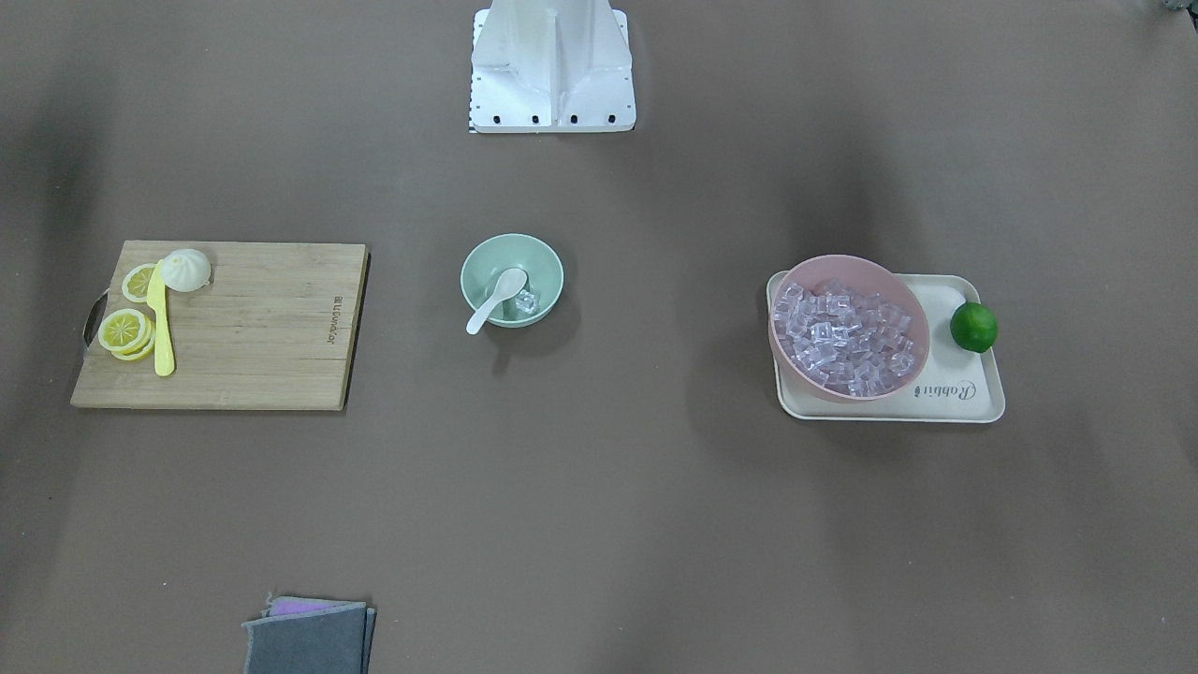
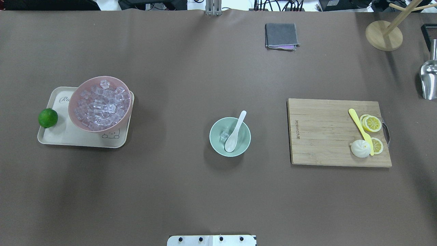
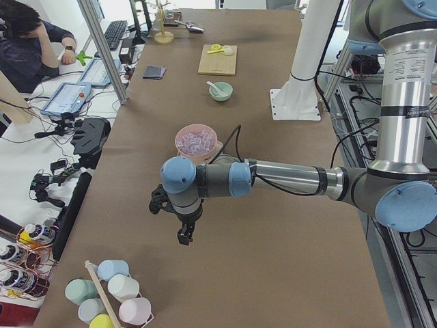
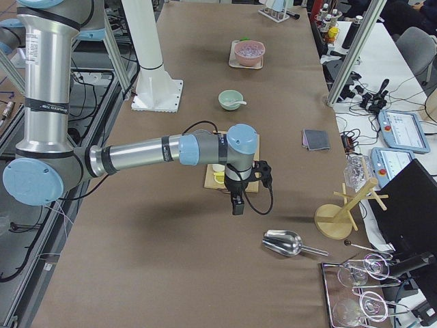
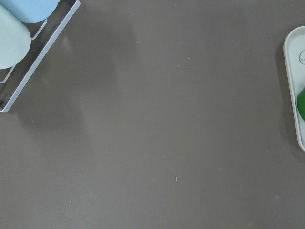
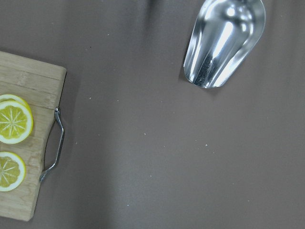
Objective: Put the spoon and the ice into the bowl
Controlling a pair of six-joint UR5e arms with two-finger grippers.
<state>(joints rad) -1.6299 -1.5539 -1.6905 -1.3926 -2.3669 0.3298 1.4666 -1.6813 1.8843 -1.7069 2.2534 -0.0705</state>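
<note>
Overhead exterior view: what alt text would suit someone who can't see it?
A mint-green bowl at the centre of a brown table holds a white spoon and an ice cube. Left of it, a pink bowl of ice cubes and a lime sit on a tray; right of it lies a cutting board with lemon slices.

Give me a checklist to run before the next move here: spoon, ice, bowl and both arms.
1. Spoon in bowl: ok. The spoon has its scoop inside the bowl and its handle leaning over the rim.
2. Ice in bowl: ok. One ice cube lies beside the scoop.
3. Bowl upright on the table: ok.
4. Arms clear of the bowl: ok. The left gripper hangs over bare table beyond the tray. The right gripper hangs by the cutting board, at its handle end.
5. Grippers empty: ok. Open: cannot tell, as only the side views show them.
</note>
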